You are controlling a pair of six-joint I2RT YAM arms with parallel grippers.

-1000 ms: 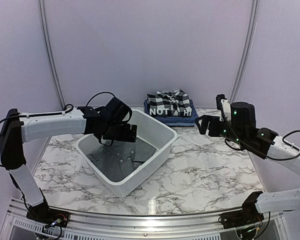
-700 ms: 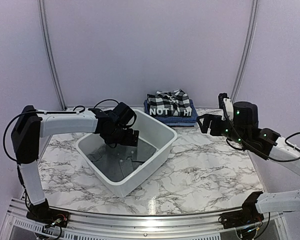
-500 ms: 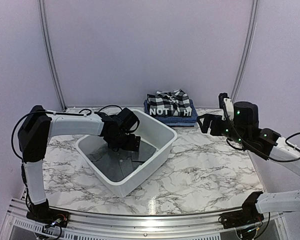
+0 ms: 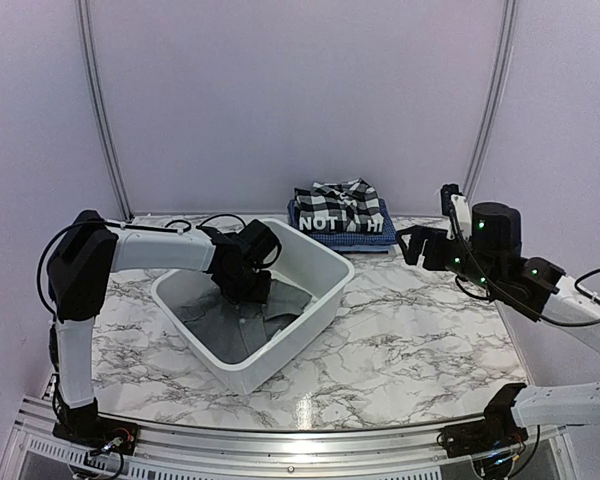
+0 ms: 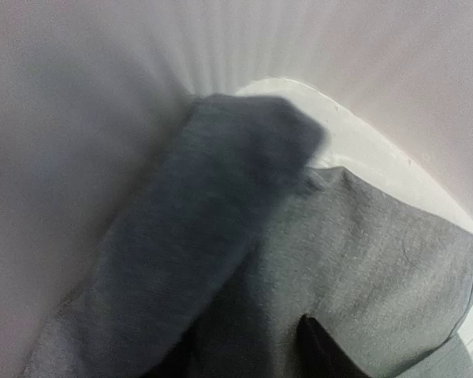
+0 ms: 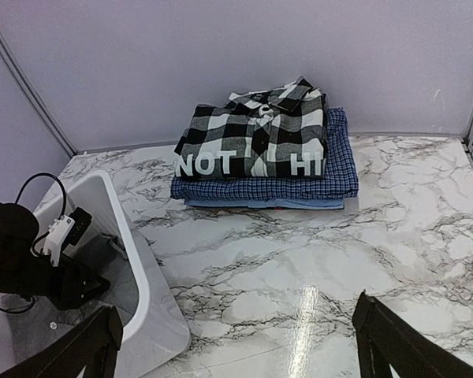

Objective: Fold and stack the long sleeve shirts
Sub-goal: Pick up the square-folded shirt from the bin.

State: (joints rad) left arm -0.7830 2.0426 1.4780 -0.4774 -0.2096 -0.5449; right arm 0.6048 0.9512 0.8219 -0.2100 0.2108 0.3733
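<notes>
On the left, the left hand (image 4: pixel 246 283) is down inside the white tub (image 4: pixel 328 292), right at the grey shirt (image 5: pixel 363 260) lying crumpled on its bottom; whether its fingers are apart or together I cannot tell. Behind the tub, on the counter (image 4: pixel 410 340), the folded shirts (image 6: pixel 256 134) lie stacked: plaid, lettered black, blue checked. On the right, the right hand (image 6: pixel 236 337) hovers with fingers wide apart, holding nothing

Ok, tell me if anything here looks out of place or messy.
Only the grey shirt: it lies crumpled and unfolded inside the white tub, while the stack of folded shirts sits neatly at the far edge of the table. Nothing looks spilled or damaged.
</notes>
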